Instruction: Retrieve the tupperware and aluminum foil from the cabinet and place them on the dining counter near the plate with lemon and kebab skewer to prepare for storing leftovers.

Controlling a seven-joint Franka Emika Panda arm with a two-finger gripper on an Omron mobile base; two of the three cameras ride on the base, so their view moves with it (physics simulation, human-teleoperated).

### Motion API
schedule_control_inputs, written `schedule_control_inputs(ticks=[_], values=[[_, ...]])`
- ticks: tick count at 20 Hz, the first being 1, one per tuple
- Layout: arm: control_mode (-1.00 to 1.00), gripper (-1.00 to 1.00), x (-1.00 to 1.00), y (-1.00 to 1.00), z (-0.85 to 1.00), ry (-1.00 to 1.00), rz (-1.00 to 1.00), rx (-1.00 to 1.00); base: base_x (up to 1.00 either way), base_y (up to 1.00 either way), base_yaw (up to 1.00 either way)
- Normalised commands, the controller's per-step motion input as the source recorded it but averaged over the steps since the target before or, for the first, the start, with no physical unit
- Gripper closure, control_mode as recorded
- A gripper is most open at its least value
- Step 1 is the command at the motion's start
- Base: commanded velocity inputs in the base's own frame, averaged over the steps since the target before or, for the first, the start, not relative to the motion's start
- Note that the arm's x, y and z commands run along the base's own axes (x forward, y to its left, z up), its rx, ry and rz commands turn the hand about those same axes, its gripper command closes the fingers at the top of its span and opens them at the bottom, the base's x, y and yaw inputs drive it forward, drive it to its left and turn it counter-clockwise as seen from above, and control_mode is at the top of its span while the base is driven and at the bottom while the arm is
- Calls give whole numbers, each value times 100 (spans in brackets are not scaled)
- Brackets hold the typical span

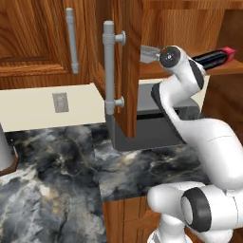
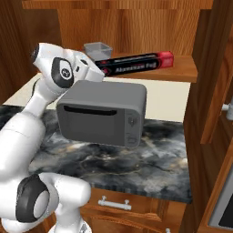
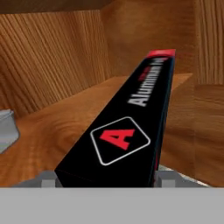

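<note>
The aluminum foil is observed lying on the cabinet shelf beside the tupperware. The end effector is spread wide, straddling the box's near end; a grip cannot be confirmed.

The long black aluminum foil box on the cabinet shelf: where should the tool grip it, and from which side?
Grip the long black aluminum foil box across its narrow width at the black near end, coming in along its length from the open cabinet front. The hand view already shows the tool straddling that end, open.
</note>
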Motion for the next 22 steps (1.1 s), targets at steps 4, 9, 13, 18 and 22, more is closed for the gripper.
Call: schedule_control_inputs(ticks=[4,9,13,18,22], values=[[-100,100,-100,31,16,9,48,-6,0,0,0],[-100,100,-100,9,48,12,41,-5,0,0,0],[-100,100,-100,0,50,16,37,-9,0,0,0],[-100,100,-100,10,21,33,26,-13,0,0,0],[-100,100,-100,0,-37,47,-3,-8,0,0,0]])
